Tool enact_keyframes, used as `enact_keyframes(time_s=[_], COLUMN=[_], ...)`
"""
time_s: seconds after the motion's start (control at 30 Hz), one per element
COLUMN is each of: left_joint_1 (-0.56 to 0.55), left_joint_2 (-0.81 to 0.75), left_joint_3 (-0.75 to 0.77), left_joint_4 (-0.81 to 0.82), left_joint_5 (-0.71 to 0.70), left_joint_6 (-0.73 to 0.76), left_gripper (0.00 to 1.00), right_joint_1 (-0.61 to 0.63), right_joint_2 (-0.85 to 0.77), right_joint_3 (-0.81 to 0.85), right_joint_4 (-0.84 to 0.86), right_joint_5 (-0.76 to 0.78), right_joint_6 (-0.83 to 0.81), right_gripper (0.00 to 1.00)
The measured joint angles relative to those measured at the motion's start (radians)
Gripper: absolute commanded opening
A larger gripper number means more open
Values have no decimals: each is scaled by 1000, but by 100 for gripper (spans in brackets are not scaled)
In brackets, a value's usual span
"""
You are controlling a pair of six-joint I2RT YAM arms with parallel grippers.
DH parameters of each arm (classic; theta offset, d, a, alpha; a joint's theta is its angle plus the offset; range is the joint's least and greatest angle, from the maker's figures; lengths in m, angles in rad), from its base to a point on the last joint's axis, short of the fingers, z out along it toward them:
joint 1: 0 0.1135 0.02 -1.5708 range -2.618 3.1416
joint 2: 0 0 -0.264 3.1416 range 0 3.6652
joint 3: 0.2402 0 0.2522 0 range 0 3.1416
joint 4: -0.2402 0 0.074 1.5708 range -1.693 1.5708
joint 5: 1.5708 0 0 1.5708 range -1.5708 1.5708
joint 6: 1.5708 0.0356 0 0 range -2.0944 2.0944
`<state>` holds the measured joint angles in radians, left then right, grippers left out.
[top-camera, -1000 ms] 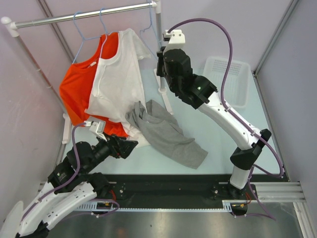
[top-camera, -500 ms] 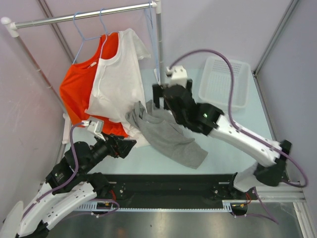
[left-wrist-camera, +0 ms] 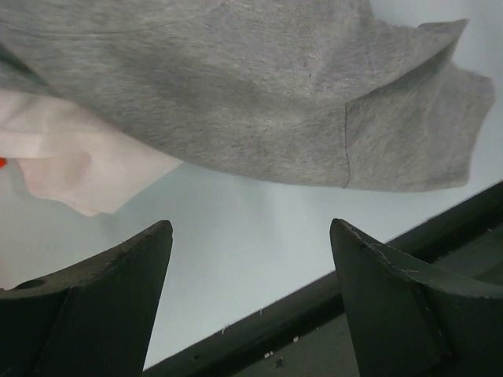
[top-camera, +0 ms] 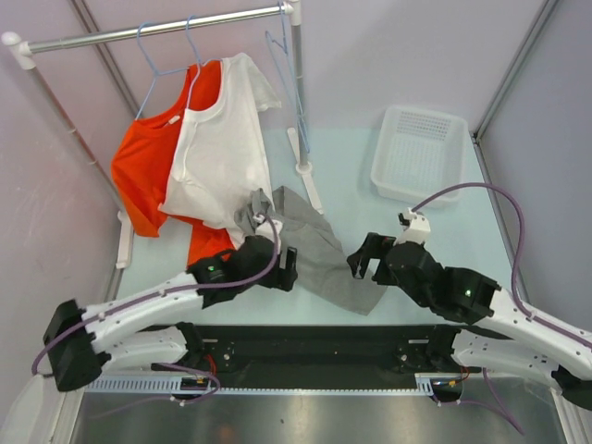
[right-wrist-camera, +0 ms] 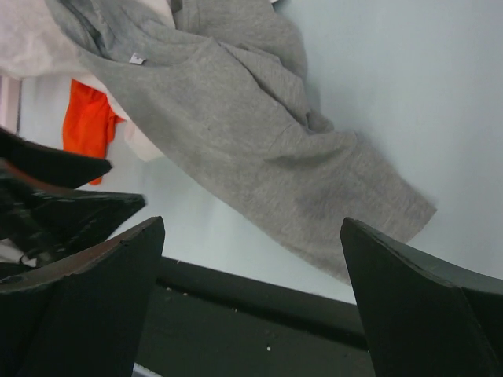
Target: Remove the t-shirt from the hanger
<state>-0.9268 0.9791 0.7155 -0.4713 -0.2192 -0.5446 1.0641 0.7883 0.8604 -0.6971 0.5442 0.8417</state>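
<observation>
Pale blue-green surface (top-camera: 370,185) inside a booth with lilac walls (top-camera: 398,46), seen from above. At the back, a metal clothes rail (top-camera: 157,28) carries an orange t-shirt (top-camera: 139,171) and a white t-shirt (top-camera: 222,153), each on a hanger. To their right a blue wire hanger (top-camera: 280,55) hangs bare. A grey t-shirt (top-camera: 319,250) lies rumpled on the surface in front of the rail, off the hanger, its upper end touching the hem of the white t-shirt. A white mesh basket (top-camera: 418,153) sits at the back right. The left gripper (top-camera: 287,268) hangs over the grey t-shirt's left edge, jaws spread wide with nothing between them; its wrist view shows grey cloth beyond the fingers. The right gripper (top-camera: 363,265) is just beside the lower right corner of the grey t-shirt, also spread wide and holding nothing.
</observation>
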Motion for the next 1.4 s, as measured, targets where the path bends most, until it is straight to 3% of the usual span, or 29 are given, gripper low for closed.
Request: enact_keyframes(time_s=[0.17, 0.37, 0.5, 0.6, 0.63, 0.7, 0.73, 0.77, 0.8, 0.93, 1.07, 1.23, 1.4], left_joint_1=[-111, -136, -136, -136, -136, -135, -132, -130, -124, -102, -84, -82, -80], left_joint_2=[232, 478, 557, 637, 668, 722, 742, 752, 756, 723, 556, 294, 204], left_joint_3=[40, 138, 168, 228, 254, 303, 323, 338, 354, 430, 491, 662, 761], left_joint_4=[101, 204, 279, 308, 316, 326, 328, 328, 322, 266, 223, 182, 174], left_joint_5=[-112, -121, -121, -122, -122, -118, -116, -115, -108, -57, 101, 312, 520], left_joint_6=[-7, -44, -57, -47, -39, -18, -2, 7, 37, 113, 204, 266, 251], left_gripper=[91, 95, 89, 72, 55, 35, 15, 5, 0, 0, 0, 0, 0], right_joint_1=[6, 8, 8, 8, 8, 8, 8, 8, 8, 8, 9, 10, 13], right_joint_2=[-111, -220, -243, -251, -256, -264, -267, -269, -271, -272, -276, -288, -257], right_joint_3=[-15, -18, -42, -54, -58, -62, -62, -62, -62, -62, -64, -74, -71], right_joint_4=[-44, -87, -121, -140, -145, -152, -156, -160, -163, -172, -161, -28, 148], right_joint_5=[-31, -38, -40, -46, -47, -49, -50, -49, -49, -50, -69, -210, -322], right_joint_6=[71, 129, 155, 167, 171, 178, 179, 180, 180, 180, 143, -57, -229], right_gripper=[100, 100, 100, 100, 99, 100, 100, 100, 100, 100, 100, 100, 100])
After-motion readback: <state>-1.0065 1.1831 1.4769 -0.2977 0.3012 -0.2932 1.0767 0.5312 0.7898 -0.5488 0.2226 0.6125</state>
